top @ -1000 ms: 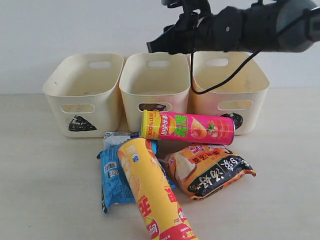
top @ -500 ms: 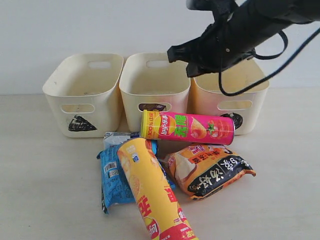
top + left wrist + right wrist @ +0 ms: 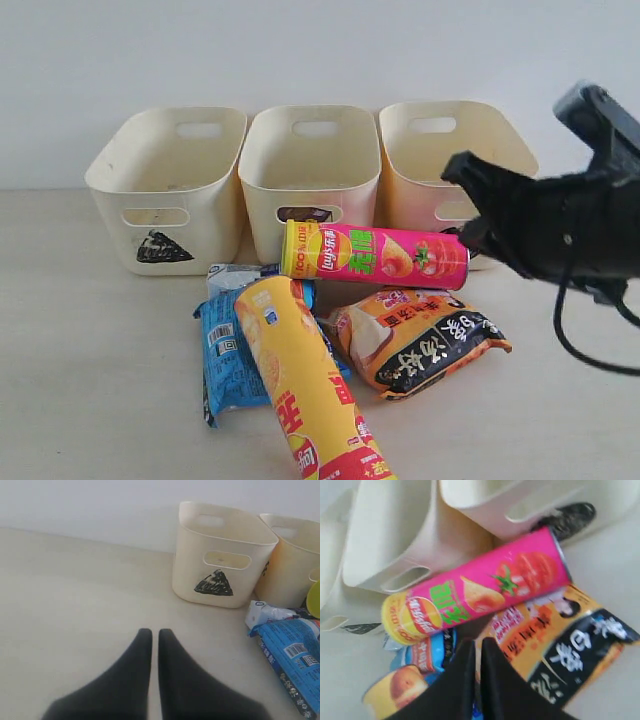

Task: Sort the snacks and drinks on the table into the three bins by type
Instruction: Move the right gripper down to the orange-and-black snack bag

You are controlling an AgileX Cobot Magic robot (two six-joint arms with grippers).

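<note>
Pink chip tube (image 3: pixel 375 255) lies on its side across the fronts of the middle bin (image 3: pixel 312 165) and the right bin (image 3: pixel 455 150), its yellow cap end before the middle bin and its silver end before the right one. Just in front of it the orange-black bag (image 3: pixel 420 340) lies flat. A yellow chip tube (image 3: pixel 305 385) slants away from it towards the near side of the pale tabletop (image 3: pixel 80 380), resting across a blue bag (image 3: pixel 225 355). A small white-and-blue packet peeps out behind the blue bag.

The three cream bins stand side by side along the tabletop's far edge, against the wall. The left bin (image 3: pixel 165 185) bears a black scribbled triangle, and part of a dark scribble shows low on the right bin.

The right hand (image 3: pixel 476 647) has its two black fingers pressed together on nothing. It hangs in front of the right bin, near the pink tube's silver end, with the pink tube and the orange-black bag below it.

The left hand (image 3: pixel 151 635) is likewise closed and empty over bare tabletop, well apart from the triangle-marked bin.
</note>
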